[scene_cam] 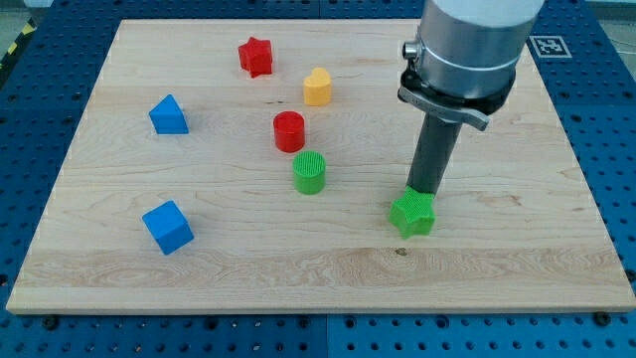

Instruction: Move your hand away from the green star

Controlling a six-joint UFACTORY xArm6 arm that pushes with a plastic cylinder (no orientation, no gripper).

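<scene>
Your tip (pixel 428 191) sat touching the green star's (pixel 412 214) top edge, toward the board's (pixel 298 268) bottom right; no fingers, just the rod.

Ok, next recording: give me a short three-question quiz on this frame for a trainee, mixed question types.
1. True or false: my tip sits right at the upper edge of the green star.
2. Which block lies nearest the green cylinder? A) red cylinder B) blue cube C) red star
3. Fill in: the yellow block lies toward the view's ____ from the red cylinder.

Key: 1 true; 2 A; 3 top, slightly right.
</scene>
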